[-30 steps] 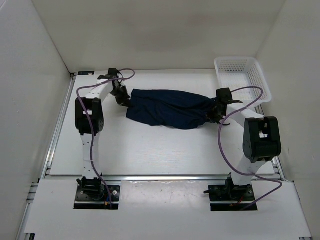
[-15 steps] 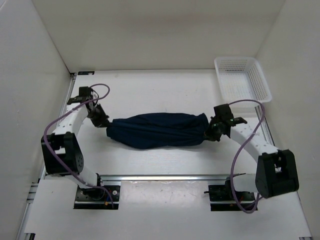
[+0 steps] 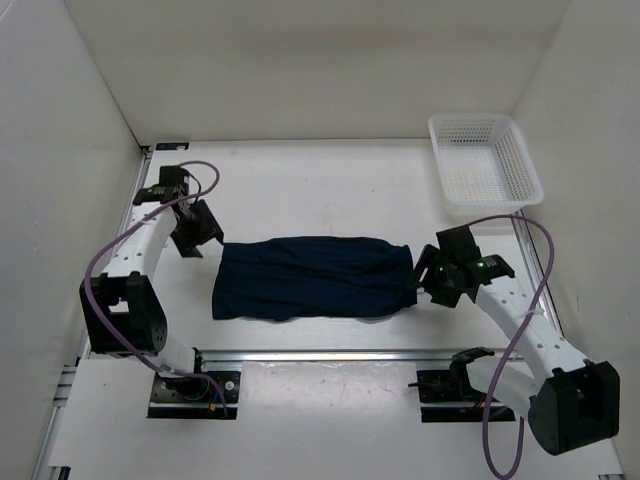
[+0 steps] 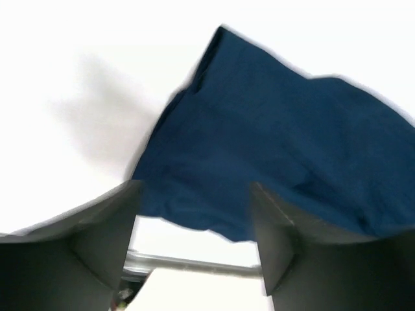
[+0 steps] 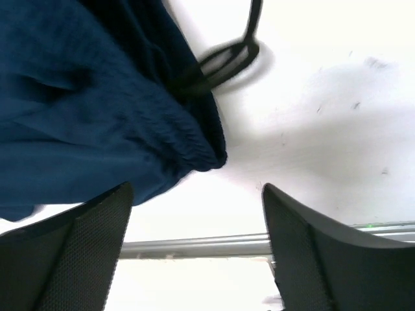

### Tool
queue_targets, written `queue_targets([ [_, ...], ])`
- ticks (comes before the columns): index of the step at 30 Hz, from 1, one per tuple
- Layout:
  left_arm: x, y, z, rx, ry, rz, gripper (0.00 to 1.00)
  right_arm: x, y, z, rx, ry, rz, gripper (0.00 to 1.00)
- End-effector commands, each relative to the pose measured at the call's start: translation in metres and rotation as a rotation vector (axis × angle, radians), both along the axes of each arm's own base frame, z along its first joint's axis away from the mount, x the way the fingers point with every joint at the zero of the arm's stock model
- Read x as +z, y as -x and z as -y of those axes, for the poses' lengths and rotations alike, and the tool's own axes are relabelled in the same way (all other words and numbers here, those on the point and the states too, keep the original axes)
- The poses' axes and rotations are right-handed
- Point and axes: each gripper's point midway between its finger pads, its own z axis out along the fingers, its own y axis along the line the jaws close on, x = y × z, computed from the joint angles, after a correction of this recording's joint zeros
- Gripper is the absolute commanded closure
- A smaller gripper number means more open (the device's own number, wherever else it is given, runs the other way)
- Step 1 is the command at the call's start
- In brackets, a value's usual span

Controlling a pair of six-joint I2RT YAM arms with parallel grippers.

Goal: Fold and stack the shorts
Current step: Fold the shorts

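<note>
The dark navy shorts [image 3: 310, 277] lie flat as a wide folded band across the table's near half. My left gripper [image 3: 195, 228] hovers just beyond their left end, jaws open and holding nothing. In the left wrist view the shorts [image 4: 272, 129] spread out past my open left gripper [image 4: 194, 217]. My right gripper [image 3: 432, 278] stands open at the waistband end on the right. In the right wrist view the gathered waistband of the shorts [image 5: 84, 97] and its thin drawstring [image 5: 227, 58] lie just ahead of my empty right gripper [image 5: 198, 223].
A white mesh basket [image 3: 485, 158] sits at the back right corner. A metal rail [image 3: 320, 354] runs along the table's near edge, close to the shorts' front hem. White walls enclose the left, back and right sides.
Both grippers have opened and let go of the shorts' ends. The shorts moved toward the near edge and now lie spread flat. Both grippers have drawn slightly away from the cloth.
</note>
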Motion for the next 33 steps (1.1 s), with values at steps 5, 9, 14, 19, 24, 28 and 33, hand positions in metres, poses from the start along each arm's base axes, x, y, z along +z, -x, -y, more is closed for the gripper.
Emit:
queue_targets([
  [5,-0.005,-0.036,0.001,-0.062,-0.123,-0.003,0.26,0.032,-0.048,0.004,0.075,0.116,0.08,0.4],
  [9,-0.027,-0.047,0.009,-0.081,-0.098,-0.053,0.12,0.039,-0.073,-0.011,0.13,0.109,0.086,0.34],
  [14,-0.054,-0.06,0.013,-0.102,-0.101,-0.113,0.09,0.043,-0.098,-0.023,0.129,0.087,0.093,0.25],
  [19,-0.066,-0.067,0.013,-0.104,-0.101,-0.14,0.22,0.015,-0.117,-0.029,0.104,0.113,0.027,0.24],
  [24,-0.064,-0.073,0.014,-0.104,-0.101,-0.144,0.9,0.015,-0.136,-0.029,0.087,0.144,0.046,0.77],
  [28,-0.049,-0.079,0.005,-0.098,-0.149,-0.102,0.9,0.031,-0.141,-0.026,0.081,0.154,0.097,1.0],
  [33,-0.022,-0.081,-0.007,-0.075,-0.215,-0.051,0.9,0.048,-0.143,-0.027,0.077,0.141,0.14,1.0],
])
